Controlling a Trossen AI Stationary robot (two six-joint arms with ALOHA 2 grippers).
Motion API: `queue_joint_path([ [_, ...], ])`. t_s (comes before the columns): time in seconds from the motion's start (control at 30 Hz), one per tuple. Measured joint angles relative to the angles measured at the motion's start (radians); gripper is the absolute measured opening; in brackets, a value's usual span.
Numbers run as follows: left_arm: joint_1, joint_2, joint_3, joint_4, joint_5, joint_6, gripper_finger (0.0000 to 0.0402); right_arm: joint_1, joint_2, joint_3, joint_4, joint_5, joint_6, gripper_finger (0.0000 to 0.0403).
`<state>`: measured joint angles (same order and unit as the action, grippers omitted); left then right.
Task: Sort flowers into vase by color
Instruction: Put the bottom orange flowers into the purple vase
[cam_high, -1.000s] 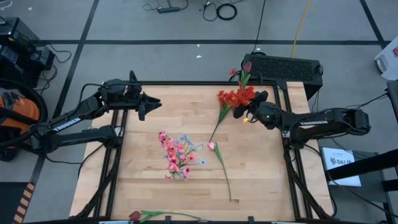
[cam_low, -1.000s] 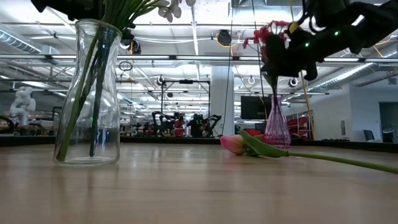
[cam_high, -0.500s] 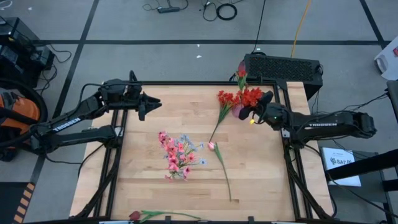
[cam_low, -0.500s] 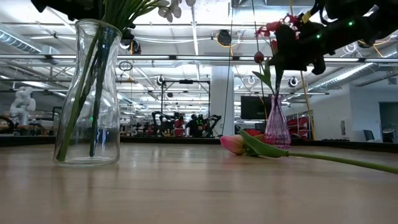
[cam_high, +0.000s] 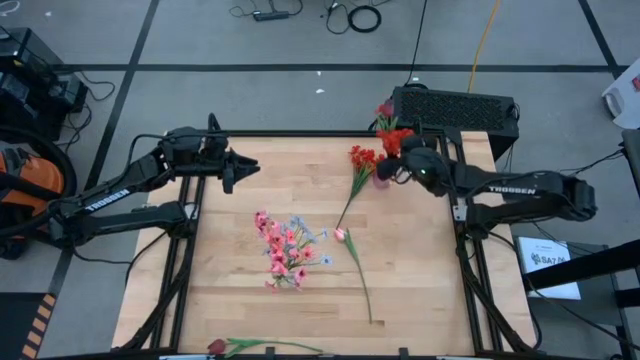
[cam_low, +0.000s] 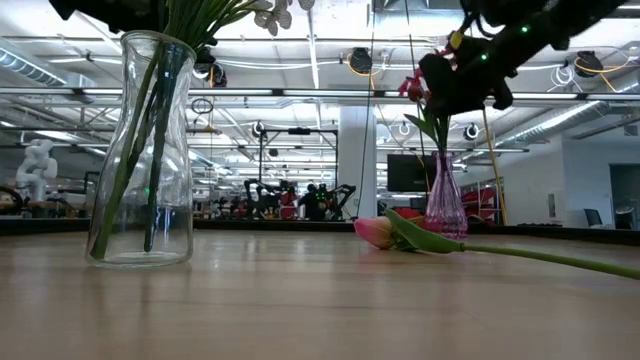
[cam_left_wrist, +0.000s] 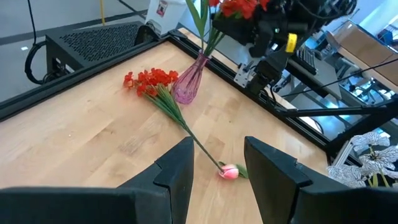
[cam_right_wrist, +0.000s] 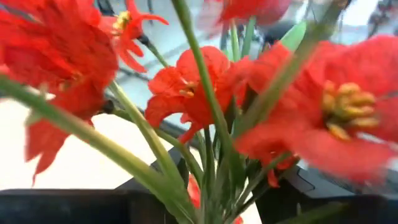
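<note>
My right gripper (cam_high: 400, 160) is part open around a red blossom spray (cam_high: 393, 140) and hovers over the pink glass vase (cam_high: 380, 179) near the table's far right corner. A red bud (cam_low: 412, 88) on a leafy stem stands in that vase (cam_low: 445, 205). A second red spray (cam_high: 361, 157) lies on the table beside the vase. A pink tulip (cam_high: 340, 235) lies flat at mid-table. The clear vase (cam_low: 145, 150) holds pink and pale blue sprays (cam_high: 285, 248). My left gripper (cam_high: 245, 170) waits open near the far left corner. My right gripper is at the red spray's bundled green stems (cam_right_wrist: 208, 186) just below the blossoms, its two fingers apart. The fingers come in roughly level from the table's right. The spray stands in the pink vase, blossoms (cam_right_wrist: 193, 81) in front of the fingers; its lower stems are hidden.
A red tulip (cam_high: 217, 347) lies at the table's near edge. A black perforated box (cam_high: 455, 105) sits just beyond the far right corner, behind the pink vase. Bare wood lies between my left gripper and the clear vase (cam_high: 287, 272).
My right gripper has moved a little up beside the red spray, whose stems stand in the pink vase. The spray on the table, the pink tulip and the clear vase have stayed in place.
</note>
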<state>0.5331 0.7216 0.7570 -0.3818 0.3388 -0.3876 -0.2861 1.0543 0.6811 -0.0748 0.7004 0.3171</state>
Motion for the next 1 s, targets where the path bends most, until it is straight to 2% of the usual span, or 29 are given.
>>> queue_joint_path([
  [0.07,0.0,0.0,0.0,-0.005,0.0,0.0,0.0148,-0.014,0.026,0.048,-0.089,-0.01,0.045,0.0148],
  [0.3,-0.011,0.0,0.0,-0.006,0.0,0.0,0.0148,-0.062,0.097,0.15,-0.281,-0.202,0.148,0.0148],
  [0.53,-0.015,0.0,0.0,-0.029,0.001,0.001,0.0148,-0.08,0.102,0.256,-0.494,-0.308,0.167,0.0148],
  [0.67,-0.015,0.0,0.0,-0.029,0.001,0.004,0.0148,-0.081,0.102,0.321,-0.579,-0.343,0.16,0.0148],
  [1.0,-0.015,0.0,0.0,-0.029,0.001,0.01,0.0148,-0.081,0.098,0.553,-0.795,-0.341,0.14,0.0148],
])
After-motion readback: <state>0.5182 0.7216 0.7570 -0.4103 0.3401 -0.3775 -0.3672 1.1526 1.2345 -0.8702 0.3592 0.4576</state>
